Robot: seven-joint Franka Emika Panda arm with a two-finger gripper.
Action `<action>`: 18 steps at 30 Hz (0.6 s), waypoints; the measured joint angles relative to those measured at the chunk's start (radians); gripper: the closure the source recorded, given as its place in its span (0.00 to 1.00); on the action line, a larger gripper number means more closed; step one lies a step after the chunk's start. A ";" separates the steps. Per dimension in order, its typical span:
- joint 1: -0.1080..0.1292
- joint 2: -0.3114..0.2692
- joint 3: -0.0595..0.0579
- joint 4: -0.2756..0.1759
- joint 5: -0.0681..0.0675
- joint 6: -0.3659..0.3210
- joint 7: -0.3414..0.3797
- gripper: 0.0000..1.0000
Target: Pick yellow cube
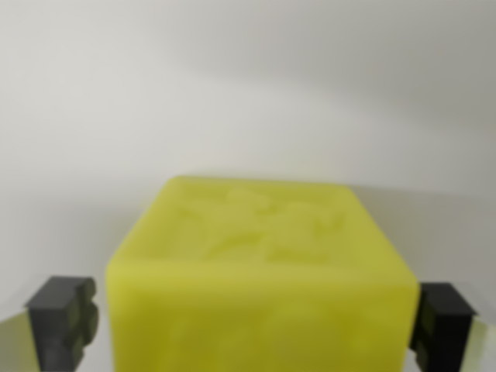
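Between gripper (256,322) fingers: yellow cube (260,271), centred, blurred. Pads (66,314) at both sides; contact w/ cube can't tell.

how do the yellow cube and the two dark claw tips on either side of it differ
The yellow cube is bright, large and central; the claw fingertips are dark, small and at the frame's lower corners. The cube's top shows faint raised shapes; the fingertips look notched. Both are blurred. Contact cannot be judged.
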 joint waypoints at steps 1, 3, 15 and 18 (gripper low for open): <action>0.000 0.004 0.000 0.002 0.000 0.003 0.000 0.00; 0.000 0.010 0.000 0.004 -0.001 0.006 -0.001 0.00; -0.001 0.010 0.000 0.004 -0.001 0.005 -0.002 1.00; -0.001 -0.003 0.000 0.000 -0.001 -0.003 -0.002 1.00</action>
